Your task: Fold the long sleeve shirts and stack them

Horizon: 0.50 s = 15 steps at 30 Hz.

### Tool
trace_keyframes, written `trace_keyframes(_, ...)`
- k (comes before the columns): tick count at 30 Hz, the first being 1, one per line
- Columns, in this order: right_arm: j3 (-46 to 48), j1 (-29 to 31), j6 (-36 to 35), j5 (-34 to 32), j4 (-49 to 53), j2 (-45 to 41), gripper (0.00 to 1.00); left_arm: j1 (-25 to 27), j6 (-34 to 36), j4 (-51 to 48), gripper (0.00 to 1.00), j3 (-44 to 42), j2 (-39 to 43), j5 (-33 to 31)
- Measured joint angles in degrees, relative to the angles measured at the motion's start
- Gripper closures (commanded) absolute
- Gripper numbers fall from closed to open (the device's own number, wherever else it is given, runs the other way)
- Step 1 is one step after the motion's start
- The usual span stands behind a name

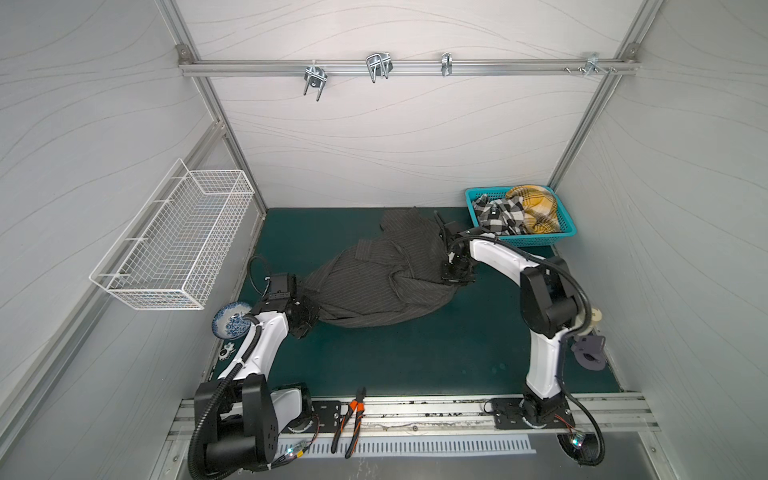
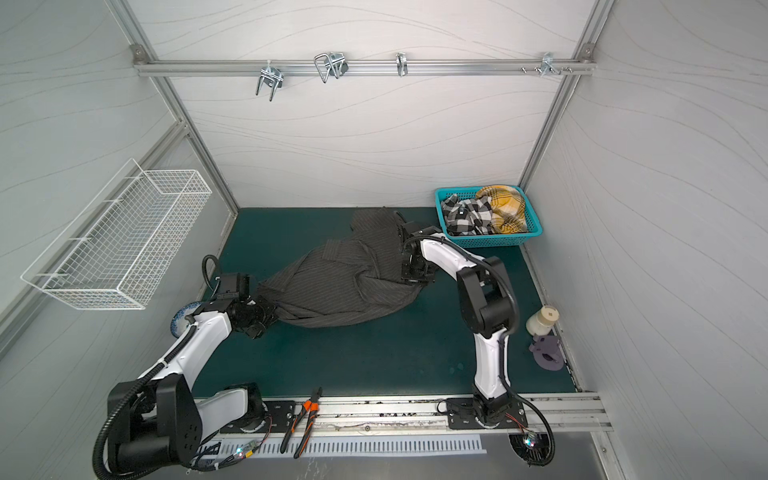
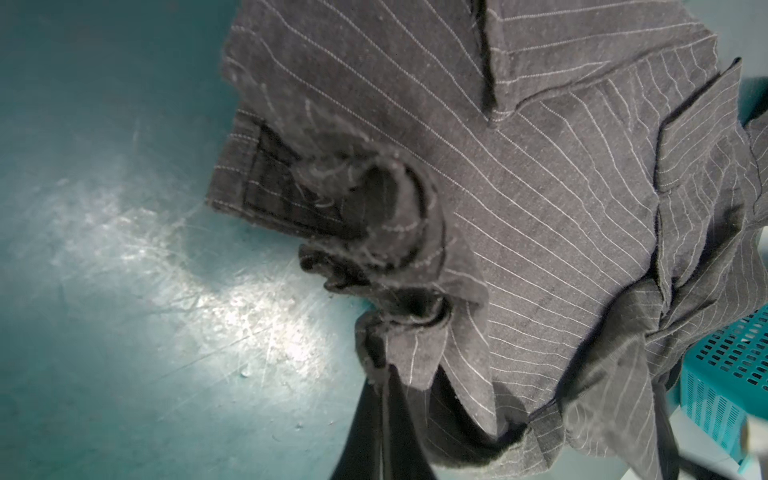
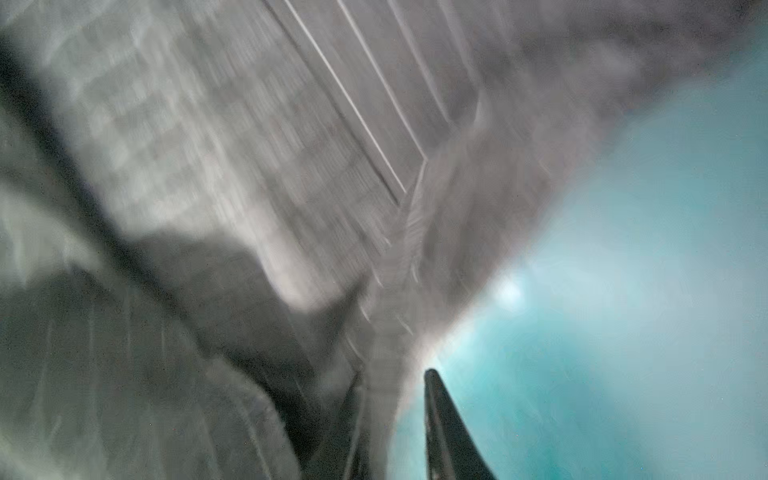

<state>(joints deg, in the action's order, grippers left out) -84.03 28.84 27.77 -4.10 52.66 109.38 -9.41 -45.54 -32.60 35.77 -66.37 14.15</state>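
While it lies bunched on the green mat, the pinstriped shirt stretches slantwise, near-left to far-right. The left gripper pinches its near-left end tight; the right gripper sits at its right edge, its grip lost in blur.

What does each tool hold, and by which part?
The left tool pinches a bunched edge of the dark grey pinstriped cloth shirt. The right tool is at its opposite end; grip unclear.
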Motion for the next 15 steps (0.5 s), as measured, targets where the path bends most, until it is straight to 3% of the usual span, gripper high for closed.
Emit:
trace_keyframes(4, 12.92, 1.25, 2.08, -1.38, -2.71, -12.61, 0.73, -0.44, 0.15, 0.0, 1.0, 0.0, -0.52, -0.11)
trace_keyframes(7, 20.26, 1.53, 2.82, -1.27, -3.37, -16.96, 0.69, -0.63, 0.37, 0.04, 1.0, 0.0, -0.85, -0.2)
trace_keyframes(11, 23.67, -0.66, 2.82, 0.04, -3.08, -18.84, 0.33, -0.68, 0.59, 0.04, 1.0, 0.0, -1.14, -0.26)
trace_keyframes(15, 22.6, -8.48, 1.57, 5.64, -4.37, -21.57, 0.27, -0.74, 0.74, 0.02, 1.0, 0.0, -1.22, -0.26)
